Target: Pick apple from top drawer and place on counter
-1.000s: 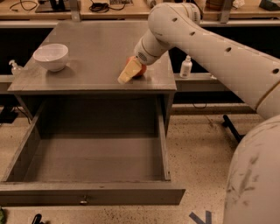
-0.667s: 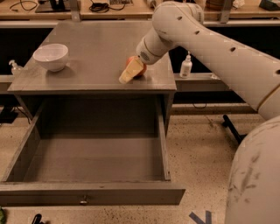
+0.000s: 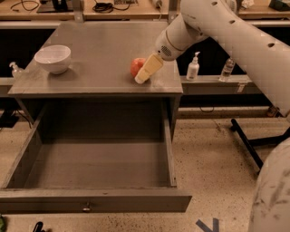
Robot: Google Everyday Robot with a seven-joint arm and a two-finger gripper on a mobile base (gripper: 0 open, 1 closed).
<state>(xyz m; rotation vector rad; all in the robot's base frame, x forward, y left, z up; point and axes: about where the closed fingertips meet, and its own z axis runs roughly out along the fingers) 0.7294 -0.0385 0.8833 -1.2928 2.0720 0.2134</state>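
Apple [image 3: 136, 66], one only, sits on the desk [image 3: 99, 47] near its front right corner, and the single cream-tipped gripper [image 3: 146, 73] hovers in front of its right side, slanting down above the desk surface and covering part of the fruit. The gripper is open, not clenched on the apple. One white arm [image 3: 235, 36] runs from the gripper up and to the right, filling the right side of the view. Well apart from the apple, at the desk's left end, stands one white bowl [image 3: 53, 58], upright. Below the desk front, one top drawer [image 3: 97, 165] is pulled fully out, with one small metal knob [image 3: 86, 208] on its front panel. Three bottles stand on lower ledges beside the desk: one white pump bottle [image 3: 193, 67] and one clear bottle [image 3: 226, 69] to the right, and one pump bottle [image 3: 16, 70] to the left; any print on them is too small to read. Behind the desk runs a light wooden workbench [image 3: 27, 12] carrying black cables [image 3: 102, 6]. One blue tape mark [image 3: 207, 224] shows on the speckled floor.
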